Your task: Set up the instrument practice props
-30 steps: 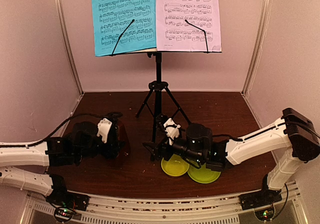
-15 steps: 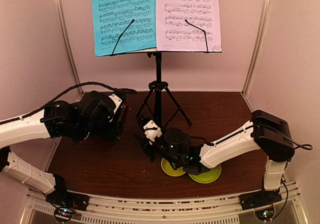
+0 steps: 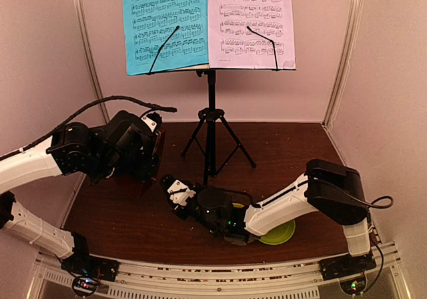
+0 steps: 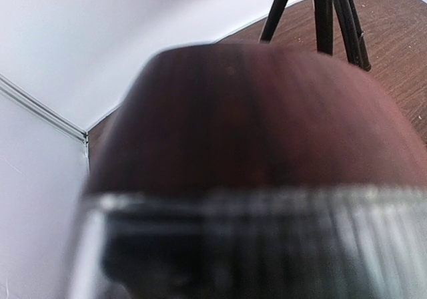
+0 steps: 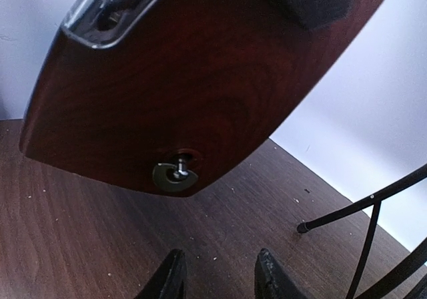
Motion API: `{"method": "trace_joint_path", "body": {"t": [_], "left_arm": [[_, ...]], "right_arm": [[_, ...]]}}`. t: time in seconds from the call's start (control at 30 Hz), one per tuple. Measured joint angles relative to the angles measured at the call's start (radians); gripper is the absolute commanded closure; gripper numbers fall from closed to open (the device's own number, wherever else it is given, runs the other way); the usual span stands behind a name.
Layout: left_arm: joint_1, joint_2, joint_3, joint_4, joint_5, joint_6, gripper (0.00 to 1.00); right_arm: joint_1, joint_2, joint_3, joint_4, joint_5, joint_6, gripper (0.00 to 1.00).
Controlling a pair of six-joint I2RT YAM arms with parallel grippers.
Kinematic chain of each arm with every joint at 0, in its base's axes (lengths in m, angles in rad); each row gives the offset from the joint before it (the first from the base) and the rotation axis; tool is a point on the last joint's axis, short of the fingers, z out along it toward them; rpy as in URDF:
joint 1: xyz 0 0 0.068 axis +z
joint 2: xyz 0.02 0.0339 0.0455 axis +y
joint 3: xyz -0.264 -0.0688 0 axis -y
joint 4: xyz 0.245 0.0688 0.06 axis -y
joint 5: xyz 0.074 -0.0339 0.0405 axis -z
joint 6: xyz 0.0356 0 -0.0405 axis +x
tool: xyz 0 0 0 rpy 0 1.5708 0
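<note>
The black tripod music stand stands at the back middle, with the blue sheet and the pale lilac sheet side by side on its desk. My left gripper is shut on the brown wooden metronome, holding it tilted above the table. The wood fills the left wrist view, above the blurred clear cover. My right gripper lies low just right of it, open and empty. In the right wrist view the metronome's side with its metal winding key hangs ahead of the fingers.
A green plate lies at the front right, partly under my right arm. A sliver of the yellow-green bowl shows beside it. Tripod legs spread over the middle of the table. White walls close in the left, back and right.
My left arm has risen with the metronome. My right arm has swung left over the bowl toward the metronome, and its jaws have narrowed.
</note>
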State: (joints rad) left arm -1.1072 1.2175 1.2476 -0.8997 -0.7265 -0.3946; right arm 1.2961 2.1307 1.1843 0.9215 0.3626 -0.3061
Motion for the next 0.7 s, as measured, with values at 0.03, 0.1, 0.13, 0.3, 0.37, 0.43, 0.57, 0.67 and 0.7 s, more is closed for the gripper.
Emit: {"method": "trace_joint_path", "body": {"t": [0.03,0.1,0.13,0.3,0.37,0.43,0.57,0.67,0.7], "left_arm": [[0.0,0.0,0.005,-0.005,0.0,-0.006,0.77],[0.0,0.0,0.014,-0.015,0.0,-0.018,0.77],[0.0,0.001,0.019,-0.023,0.0,-0.024,0.77],[0.0,0.002,0.034,-0.037,-0.001,-0.05,0.77],[0.0,0.001,0.039,-0.043,-0.002,-0.056,0.78],[0.0,0.002,0.041,-0.045,-0.002,-0.063,0.78],[0.0,0.002,0.043,-0.045,-0.001,-0.071,0.78],[0.0,0.002,0.045,-0.045,-0.001,-0.072,0.78],[0.0,0.002,0.047,-0.047,-0.001,-0.072,0.78]], "right_arm": [[0.004,0.006,0.007,0.002,0.006,-0.008,0.66],[0.012,0.021,0.027,0.01,0.022,-0.029,0.67],[0.017,0.029,0.039,0.015,0.029,-0.039,0.67],[0.029,0.068,0.104,0.018,0.055,-0.07,0.69],[0.032,0.079,0.125,0.017,0.065,-0.084,0.71],[0.035,0.089,0.142,0.018,0.079,-0.092,0.73],[0.04,0.101,0.169,0.018,0.114,-0.117,0.77],[0.04,0.111,0.183,0.02,0.137,-0.133,0.76],[0.04,0.115,0.187,0.023,0.143,-0.138,0.76]]}}
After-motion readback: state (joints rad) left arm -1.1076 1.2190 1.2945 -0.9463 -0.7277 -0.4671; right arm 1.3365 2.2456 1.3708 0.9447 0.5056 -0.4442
